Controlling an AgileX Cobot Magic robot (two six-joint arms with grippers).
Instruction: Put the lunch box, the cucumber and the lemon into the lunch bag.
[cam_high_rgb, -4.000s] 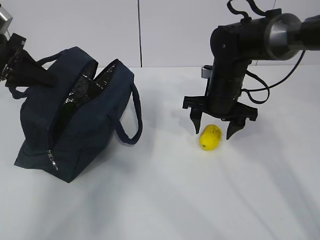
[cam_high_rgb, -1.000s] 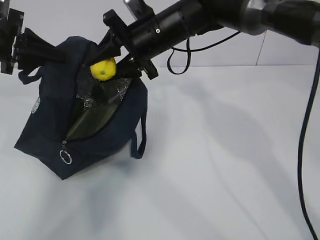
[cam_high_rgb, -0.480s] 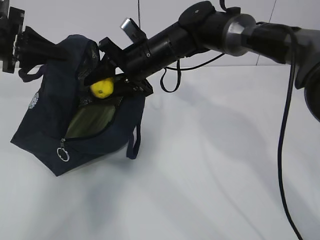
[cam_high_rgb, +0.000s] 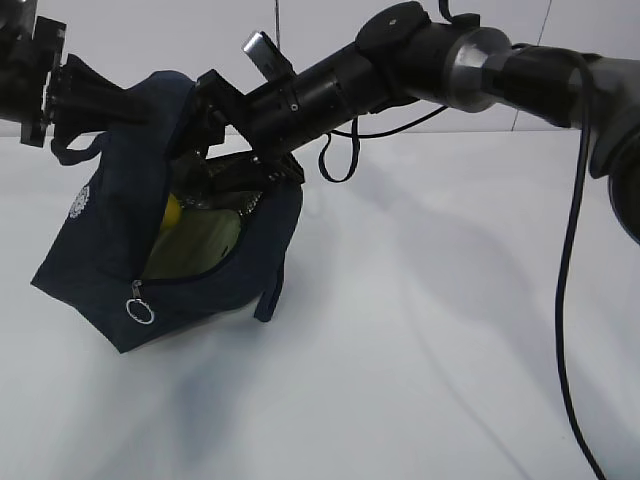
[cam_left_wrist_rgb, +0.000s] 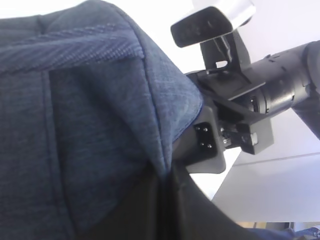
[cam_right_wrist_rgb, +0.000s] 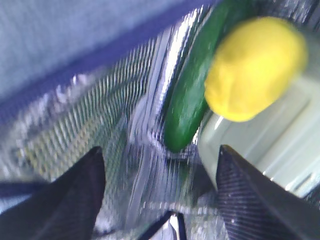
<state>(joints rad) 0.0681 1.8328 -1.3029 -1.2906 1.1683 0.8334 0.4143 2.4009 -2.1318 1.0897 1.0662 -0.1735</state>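
- Bag (cam_high_rgb: 110, 240) sat on the white bench (cam_high_rgb: 420, 380), tipped toward the camera with its mouth open and its zipper ring (cam_high_rgb: 143, 313) hanging at the near corner; that lean was the first risk, since a shift of the fabric could have let the contents slide toward the open mouth.
- Lemon (cam_right_wrist_rgb: 255, 67) lay free inside, touching nothing of the jaws, resting against the cucumber (cam_right_wrist_rgb: 192, 102) and on the pale lid of the box (cam_right_wrist_rgb: 272, 145); being round and perched on top, it looked the likeliest thing to roll.
- From outside only a sliver of yellow showed in the mouth, with the box lid below it.
- Right jaws (cam_right_wrist_rgb: 160, 192) stood wide open and empty, their two dark fingers (cam_right_wrist_rgb: 67, 200) down among the silvery lining (cam_right_wrist_rgb: 100, 105); on the way out a finger could have snagged the lining or the mouth's edge and dragged the bag along.
- Right arm (cam_high_rgb: 330, 85) reached across the middle and lay close over the bag's far rim, so a careless lift might have caught a handle (cam_high_rgb: 272, 290).
- Left jaws (cam_left_wrist_rgb: 167, 172), farthest back, were clamped on the bag's upper edge, holding it up; if that hold slipped, the mouth would probably have sagged shut on the right jaws.
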